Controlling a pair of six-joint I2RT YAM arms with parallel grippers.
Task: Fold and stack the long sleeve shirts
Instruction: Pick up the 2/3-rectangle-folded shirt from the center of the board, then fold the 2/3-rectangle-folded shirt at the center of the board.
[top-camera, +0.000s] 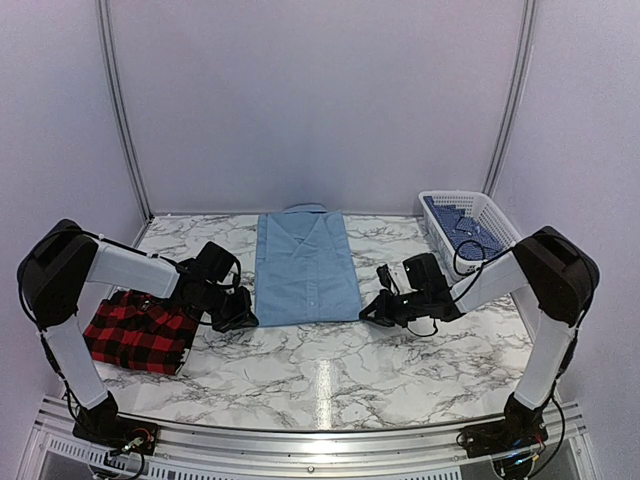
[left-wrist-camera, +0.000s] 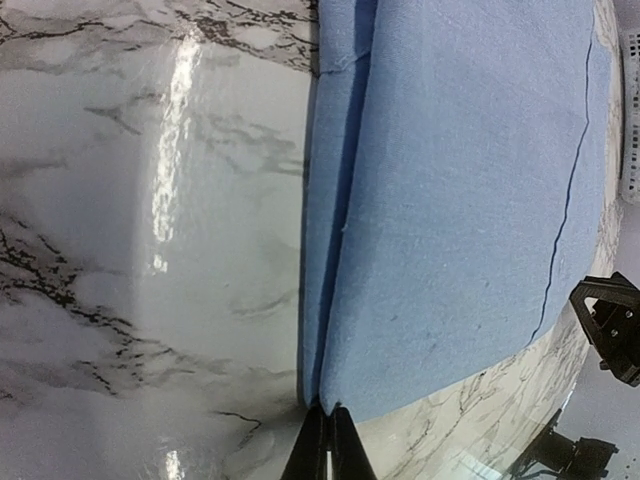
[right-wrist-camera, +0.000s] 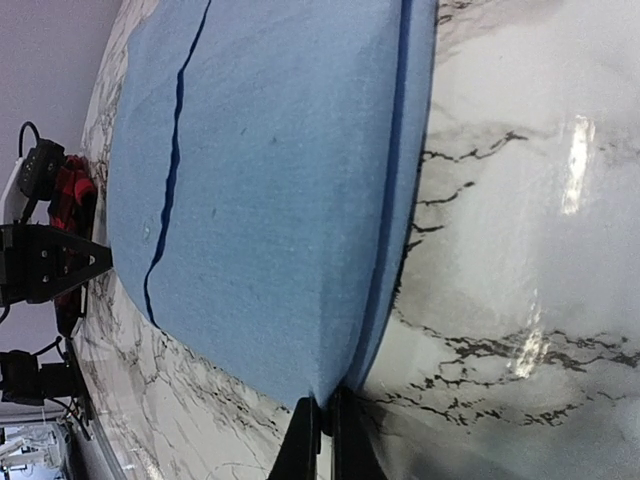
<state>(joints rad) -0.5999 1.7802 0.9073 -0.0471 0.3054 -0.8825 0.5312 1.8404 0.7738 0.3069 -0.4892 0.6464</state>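
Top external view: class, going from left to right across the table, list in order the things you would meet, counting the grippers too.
red-and-black plaid shirt → left gripper → light blue shirt → right gripper → white basket

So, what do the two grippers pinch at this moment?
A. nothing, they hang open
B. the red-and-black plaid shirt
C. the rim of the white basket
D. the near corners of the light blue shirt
D: in the wrist views the left gripper and the right gripper are each shut on one near corner of the light blue shirt.
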